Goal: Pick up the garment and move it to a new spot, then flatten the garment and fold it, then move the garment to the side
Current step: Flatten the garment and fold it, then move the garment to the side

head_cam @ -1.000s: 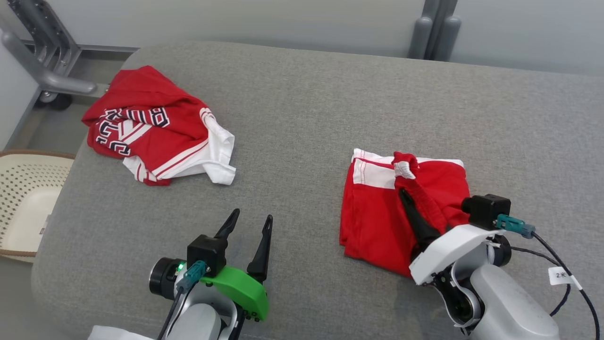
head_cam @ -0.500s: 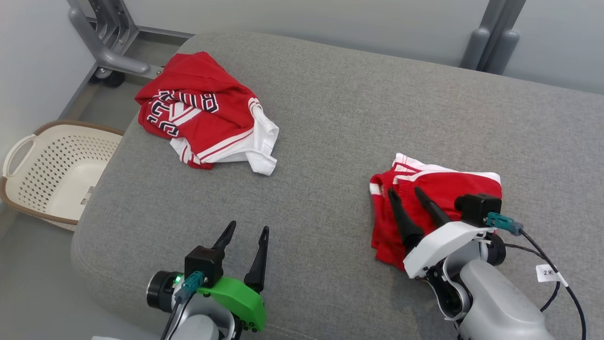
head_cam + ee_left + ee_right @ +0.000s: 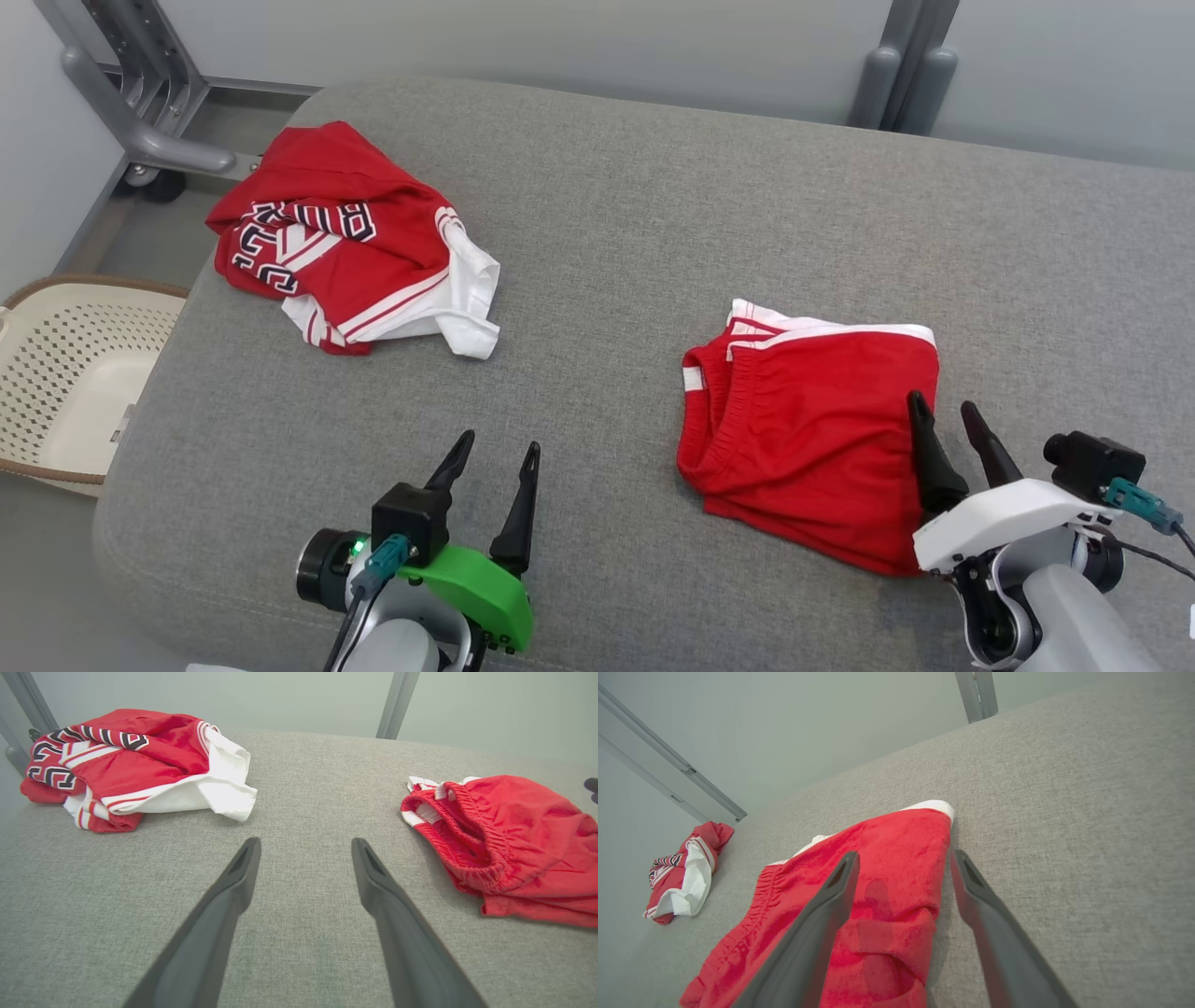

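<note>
Head view: grey padded surface (image 3: pixel 616 233) takes up most of the frame, with a pale wall along its far edge. A cream perforated basket (image 3: pixel 56 373) sits on the floor off the left end, lower than the surface top. A grey metal frame (image 3: pixel 140 140) with a castor stands at the far-left corner, and two grey posts (image 3: pixel 896 65) stand far right against the wall.

The red-and-white jersey (image 3: pixel 345 252) is crumpled at the far left of the surface, close to the edge. It has dark block lettering on top and a white panel on its right side.

The red shorts (image 3: pixel 803 439) are folded into a rough rectangle, right of centre and toward the near edge, well apart from the jersey. The elastic waistband faces left and white trim shows along the far edge. The cloth is mildly wrinkled, and the near edge slants.

The right pincer (image 3: pixel 943 403) is at the shorts' right edge, spread and gripping nothing. Its left finger is over the red cloth and its right finger is over bare grey fabric just beside the hem. I cannot tell whether the finger over the cloth touches it.

The left pincer (image 3: pixel 498 443) is near the near edge, left of centre, also spread and empty. It is over bare fabric between the two garments, with its fingers pointing toward the far side.

Small details — green housing (image 3: pixel 471 579) behind the left fingers, white housing (image 3: pixel 999 518) behind the right ones, and a teal connector (image 3: pixel 1134 499) at the right wrist camera.
</note>
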